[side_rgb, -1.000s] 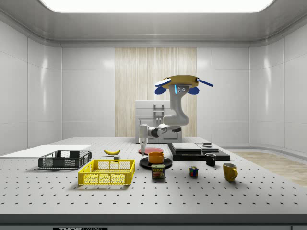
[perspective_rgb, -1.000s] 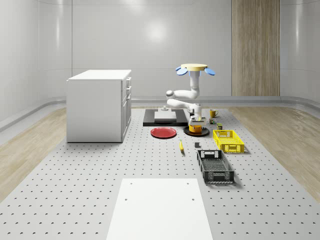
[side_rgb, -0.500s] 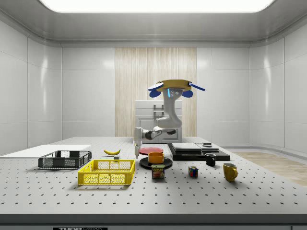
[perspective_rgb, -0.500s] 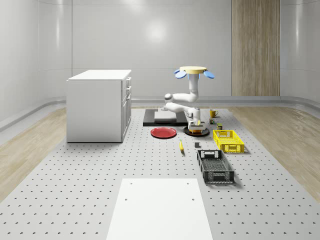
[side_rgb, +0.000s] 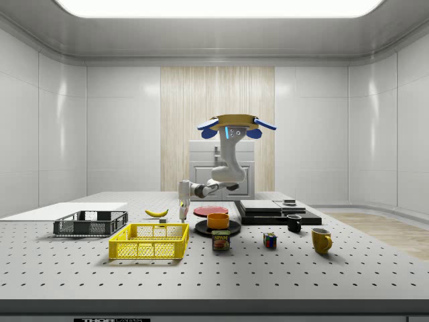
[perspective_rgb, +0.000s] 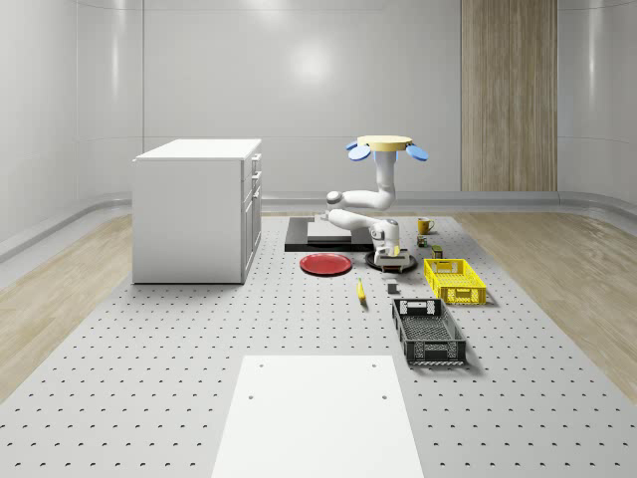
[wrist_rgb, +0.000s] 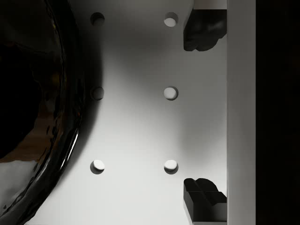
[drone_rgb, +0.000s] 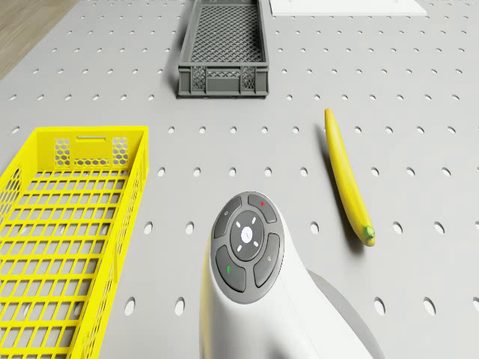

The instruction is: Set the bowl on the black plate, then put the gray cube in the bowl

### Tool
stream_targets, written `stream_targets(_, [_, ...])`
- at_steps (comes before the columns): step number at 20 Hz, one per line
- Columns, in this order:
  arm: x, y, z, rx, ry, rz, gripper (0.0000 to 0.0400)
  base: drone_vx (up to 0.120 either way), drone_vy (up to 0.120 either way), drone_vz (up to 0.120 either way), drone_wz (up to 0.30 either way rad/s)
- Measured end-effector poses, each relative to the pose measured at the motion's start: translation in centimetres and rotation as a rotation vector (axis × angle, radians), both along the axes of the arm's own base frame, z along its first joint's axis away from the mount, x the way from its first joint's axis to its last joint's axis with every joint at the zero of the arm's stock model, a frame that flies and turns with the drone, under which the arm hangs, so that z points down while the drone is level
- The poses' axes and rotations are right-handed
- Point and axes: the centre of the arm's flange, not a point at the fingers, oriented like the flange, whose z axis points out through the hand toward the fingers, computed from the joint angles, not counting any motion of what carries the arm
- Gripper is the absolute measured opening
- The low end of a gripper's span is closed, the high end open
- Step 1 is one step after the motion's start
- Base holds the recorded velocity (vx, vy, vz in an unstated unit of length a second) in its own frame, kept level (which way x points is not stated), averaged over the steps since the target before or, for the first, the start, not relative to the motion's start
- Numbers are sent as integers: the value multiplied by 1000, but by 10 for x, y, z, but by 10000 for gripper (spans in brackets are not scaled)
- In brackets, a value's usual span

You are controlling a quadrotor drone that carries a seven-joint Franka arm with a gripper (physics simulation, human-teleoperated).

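The round orange bowl (side_rgb: 218, 220) sits upright, mouth up, on the flat black round plate (side_rgb: 231, 229) on the perforated grey bench (perspective_rgb: 149, 378); being round, it has no long axis to speak of. Nothing can be seen inside it from the side view. The small gray cube (perspective_rgb: 392, 289) lies on the bench between the plate and the dark grey mesh crate (perspective_rgb: 428, 332), apart from both. That crate and the yellow mesh basket (drone_rgb: 63, 224) both look empty, and a yellow banana (drone_rgb: 347, 178) lies on the bench beside them. The blue-rotored quadrotor drone (side_rgb: 228, 125) hovers above the bench near the plate, its white arm bent down so the end effector (side_rgb: 182, 216) hangs just above the bench, on the side view's left of the bowl. In the wrist view its dark fingertips (wrist_rgb: 202, 33) stand wide apart with nothing between them, next to the plate's glossy black rim (wrist_rgb: 70, 93).
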Motion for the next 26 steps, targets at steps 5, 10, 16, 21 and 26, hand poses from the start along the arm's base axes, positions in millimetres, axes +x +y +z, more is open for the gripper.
stream_targets(5, [0, 0, 0, 0, 0, 0, 400, 120, -32, 0, 0])
stream_targets(10, [0, 0, 0, 0, 0, 0, 400, 120, -40, 0, 0])
stream_targets(16, [0, 0, 0, 0, 0, 0, 400, 120, -20, 0, 0])
stream_targets(21, [0, 0, 0, 0, 0, 0, 400, 120, 0, 0, 0])
stream_targets(26, [0, 0, 0, 0, 0, 0, 400, 80, 0, 0, 0])
